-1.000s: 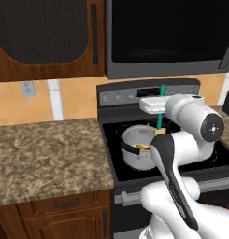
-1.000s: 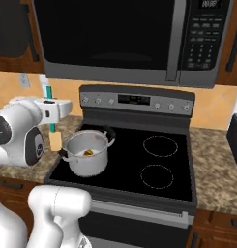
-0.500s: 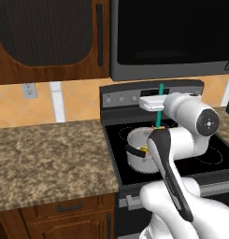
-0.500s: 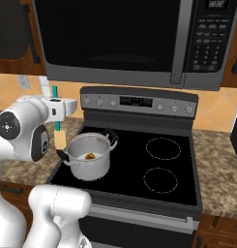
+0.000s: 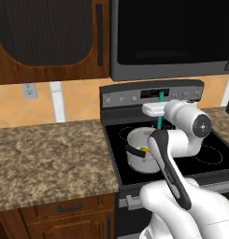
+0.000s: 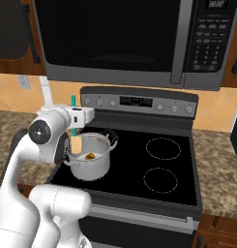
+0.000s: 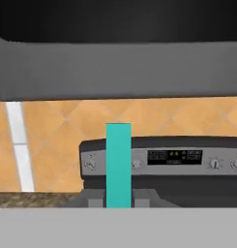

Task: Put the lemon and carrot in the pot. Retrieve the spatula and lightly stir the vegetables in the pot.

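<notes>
The gripper [image 6: 74,122] is up above the pot [image 6: 89,157], and its jaws are squeezed tight on the spatula [image 6: 73,127]. The spatula stands straight up. Its teal handle pokes out over the gripper, and its pale flat head hangs down at the pot's rim, on the side near the arm. From the left base view the gripper [image 5: 158,113] holds the same spatula [image 5: 159,116] by the front of the pot [image 5: 140,151]. In the hand view the spatula [image 7: 118,164] is a teal bar that stands up between the two dark fingertips [image 7: 95,198], with the gripper [image 7: 118,199] closed on it. The pot is shiny and silver with black handles, and it sits on the front left burner of the black stove [image 6: 178,181]. Inside the pot there is the yellow lemon [image 6: 86,156], and the orange carrot [image 6: 92,156] is right next to it, so close that it is hard to tell them apart. A bit of the lemon [image 5: 143,150] shows in the left base view too. A big dark microwave [image 6: 120,43] hangs over the stove, and a speckled brown counter [image 5: 46,158] sits beside the stove
</notes>
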Tool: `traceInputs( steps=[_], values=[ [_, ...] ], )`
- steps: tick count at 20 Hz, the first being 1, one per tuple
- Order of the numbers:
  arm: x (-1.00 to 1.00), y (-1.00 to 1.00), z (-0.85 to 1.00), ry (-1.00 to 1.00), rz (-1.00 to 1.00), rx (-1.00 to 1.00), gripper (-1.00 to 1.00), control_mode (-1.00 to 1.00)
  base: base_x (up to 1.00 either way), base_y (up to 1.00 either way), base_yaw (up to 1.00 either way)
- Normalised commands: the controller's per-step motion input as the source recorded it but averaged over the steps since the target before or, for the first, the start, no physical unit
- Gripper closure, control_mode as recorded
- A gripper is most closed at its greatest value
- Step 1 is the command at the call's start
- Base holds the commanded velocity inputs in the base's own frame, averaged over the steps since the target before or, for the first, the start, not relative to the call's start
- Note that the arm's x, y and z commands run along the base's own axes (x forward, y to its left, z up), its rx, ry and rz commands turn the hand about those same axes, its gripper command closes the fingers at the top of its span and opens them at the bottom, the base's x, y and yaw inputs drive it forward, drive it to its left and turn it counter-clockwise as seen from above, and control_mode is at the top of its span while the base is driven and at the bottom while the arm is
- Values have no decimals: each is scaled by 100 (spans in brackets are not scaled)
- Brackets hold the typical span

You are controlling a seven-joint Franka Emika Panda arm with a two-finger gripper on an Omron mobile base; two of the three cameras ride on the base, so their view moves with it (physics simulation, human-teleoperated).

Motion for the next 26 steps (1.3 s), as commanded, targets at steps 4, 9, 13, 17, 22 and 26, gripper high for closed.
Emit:
traceInputs(
  steps=[4,9,13,17,22,26],
  values=[
    [75,0,-48,1,0,0,100,-100,0,0,0],
    [56,0,-51,6,0,-2,100,-100,0,0,0],
    [33,0,-39,5,0,0,100,-100,0,0,0],
    [34,0,-44,5,0,0,100,-100,0,0,0],
    [51,0,-49,1,0,-3,100,-100,0,0,0],
    [59,0,-48,0,1,-8,100,-100,0,0,0]
  ],
)
